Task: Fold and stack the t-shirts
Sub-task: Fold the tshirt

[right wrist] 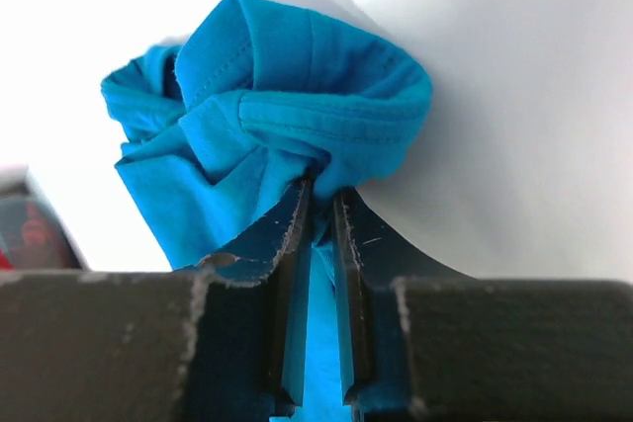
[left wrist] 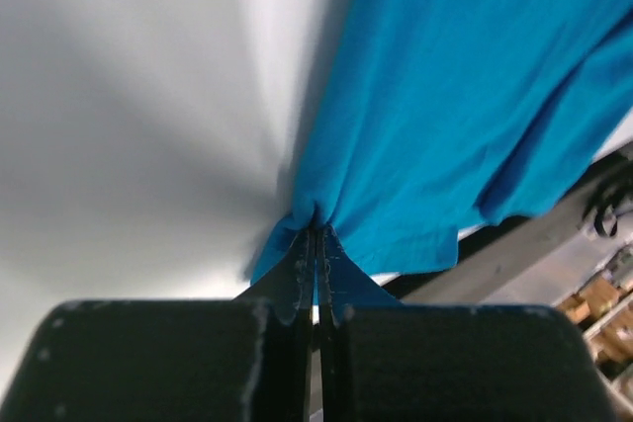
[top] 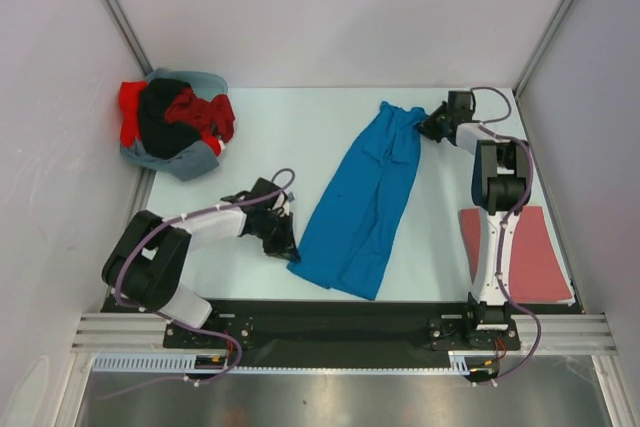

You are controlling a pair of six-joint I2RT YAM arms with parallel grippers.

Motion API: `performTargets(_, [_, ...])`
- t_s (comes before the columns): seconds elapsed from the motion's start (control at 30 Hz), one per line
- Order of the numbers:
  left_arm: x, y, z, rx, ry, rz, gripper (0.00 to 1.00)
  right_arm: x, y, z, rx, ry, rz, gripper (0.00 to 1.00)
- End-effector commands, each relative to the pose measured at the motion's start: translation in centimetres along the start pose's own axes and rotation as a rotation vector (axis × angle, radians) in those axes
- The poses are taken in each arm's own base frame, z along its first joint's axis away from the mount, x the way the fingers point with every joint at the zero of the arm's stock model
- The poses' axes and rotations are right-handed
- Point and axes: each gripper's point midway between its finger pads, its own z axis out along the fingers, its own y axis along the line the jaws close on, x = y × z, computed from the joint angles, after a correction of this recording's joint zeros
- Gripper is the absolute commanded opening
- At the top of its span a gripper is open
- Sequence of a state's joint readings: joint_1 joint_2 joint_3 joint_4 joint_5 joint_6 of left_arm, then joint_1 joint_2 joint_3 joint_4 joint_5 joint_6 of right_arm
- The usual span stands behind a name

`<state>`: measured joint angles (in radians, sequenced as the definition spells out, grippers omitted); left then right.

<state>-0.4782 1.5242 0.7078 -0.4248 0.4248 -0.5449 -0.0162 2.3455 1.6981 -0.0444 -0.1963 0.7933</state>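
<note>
A bright blue t-shirt (top: 362,197) lies stretched in a long band across the middle of the table, from near left to far right. My left gripper (top: 288,247) is shut on its near-left corner (left wrist: 297,234). My right gripper (top: 428,127) is shut on its bunched far end (right wrist: 287,116). A dull pinkish-red t-shirt (top: 530,252) lies folded flat at the near right, beside the right arm. A grey-blue basket of bright red and black t-shirts (top: 175,125) sits at the far left corner.
White walls with metal posts close the table on three sides. A black strip and metal rail (top: 340,332) run along the near edge, where both arm bases stand. Cables loop along both arms.
</note>
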Motion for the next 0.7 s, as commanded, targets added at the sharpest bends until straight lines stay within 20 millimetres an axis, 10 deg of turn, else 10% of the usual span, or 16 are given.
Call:
performTargets(0.0, [1.3,-4.3,0.3,0.122,-0.009,-0.025,0.0,2.3,4.4,2.4,-0.075,0.021,-0.037,0.16])
performTargets(0.3, [3.9,-6.2,1.5,0.115,0.007,0.042,0.08,7.8,9.3,4.7,-0.153,0.088,-0.066,0.15])
performTargets(0.67, [-3.8,-6.5,-4.5,-0.004,-0.267,0.208,0.45,1.7,4.3,2.5,-0.018,0.04,-0.201,0.04])
